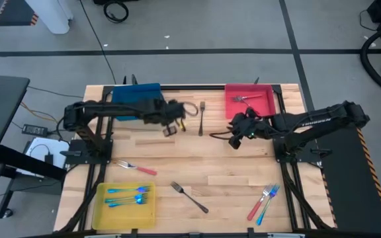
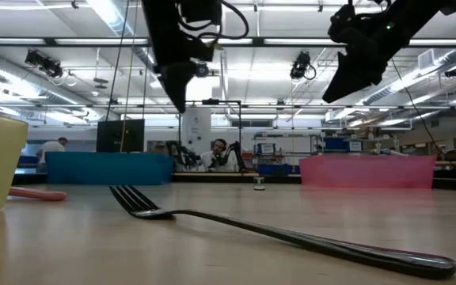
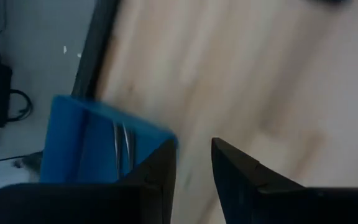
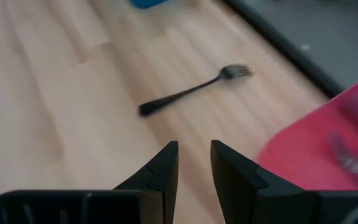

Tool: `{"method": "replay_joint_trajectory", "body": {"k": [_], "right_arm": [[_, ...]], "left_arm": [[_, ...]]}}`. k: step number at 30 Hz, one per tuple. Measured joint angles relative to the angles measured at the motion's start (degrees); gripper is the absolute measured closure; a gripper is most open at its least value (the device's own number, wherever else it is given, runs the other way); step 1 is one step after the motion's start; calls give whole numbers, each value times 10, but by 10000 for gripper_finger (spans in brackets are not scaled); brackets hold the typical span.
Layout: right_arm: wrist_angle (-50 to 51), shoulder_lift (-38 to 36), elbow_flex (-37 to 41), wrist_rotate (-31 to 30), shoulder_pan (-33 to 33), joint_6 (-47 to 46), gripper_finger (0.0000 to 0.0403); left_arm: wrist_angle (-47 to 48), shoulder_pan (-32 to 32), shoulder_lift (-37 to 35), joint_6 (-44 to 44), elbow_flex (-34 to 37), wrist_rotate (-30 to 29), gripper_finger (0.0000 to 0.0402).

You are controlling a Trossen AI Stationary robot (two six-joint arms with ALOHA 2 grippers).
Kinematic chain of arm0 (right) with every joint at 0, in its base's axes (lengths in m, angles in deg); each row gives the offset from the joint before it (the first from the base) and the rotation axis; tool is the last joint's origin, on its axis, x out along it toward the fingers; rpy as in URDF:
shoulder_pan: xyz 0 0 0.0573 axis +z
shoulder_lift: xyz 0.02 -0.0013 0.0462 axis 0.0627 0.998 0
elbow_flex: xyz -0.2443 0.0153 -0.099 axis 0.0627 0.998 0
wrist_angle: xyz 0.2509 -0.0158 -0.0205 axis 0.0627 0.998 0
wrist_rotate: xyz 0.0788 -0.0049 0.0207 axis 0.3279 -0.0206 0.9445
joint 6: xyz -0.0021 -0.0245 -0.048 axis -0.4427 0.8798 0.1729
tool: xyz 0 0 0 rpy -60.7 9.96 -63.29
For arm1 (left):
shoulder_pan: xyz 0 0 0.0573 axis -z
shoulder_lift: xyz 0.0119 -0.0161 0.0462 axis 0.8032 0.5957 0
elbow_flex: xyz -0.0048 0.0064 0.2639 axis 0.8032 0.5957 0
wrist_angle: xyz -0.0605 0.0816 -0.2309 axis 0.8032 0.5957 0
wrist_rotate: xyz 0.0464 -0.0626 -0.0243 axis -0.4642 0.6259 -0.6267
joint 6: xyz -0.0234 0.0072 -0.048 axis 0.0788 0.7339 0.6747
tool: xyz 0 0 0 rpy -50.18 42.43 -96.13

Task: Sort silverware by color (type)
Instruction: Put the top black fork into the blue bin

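Note:
Both grippers hover above the table's far half, each open by a narrow gap and holding nothing. My left gripper is just right of the blue tray, where slim metal pieces lie. My right gripper is near the red tray, which holds red-handled utensils. A dark fork lies flat between the grippers. A second dark fork lies at the near middle.
A yellow tray at the near left holds several blue-handled utensils. A red-handled fork lies above it. Red- and blue-handled utensils lie at the near right. Bare wood shows mid-table.

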State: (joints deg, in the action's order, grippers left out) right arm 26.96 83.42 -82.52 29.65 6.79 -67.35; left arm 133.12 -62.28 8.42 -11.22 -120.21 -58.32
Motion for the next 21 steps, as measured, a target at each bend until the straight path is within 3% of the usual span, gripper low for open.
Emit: {"method": "replay_joint_trajectory", "body": {"k": [6,12,17,21], "right_arm": [[1,2,0,-52,-41,23,300],[-1,8,0,-63,-86,42,300],[-27,31,0,-56,-130,72,300],[-71,64,-1,-14,-165,94,300]], "left_arm": [[-95,-50,0,-11,0,0,299],[-105,-72,0,-49,0,1,299],[-113,-82,0,-53,0,1,299],[-107,-87,0,-54,0,1,299]]}}
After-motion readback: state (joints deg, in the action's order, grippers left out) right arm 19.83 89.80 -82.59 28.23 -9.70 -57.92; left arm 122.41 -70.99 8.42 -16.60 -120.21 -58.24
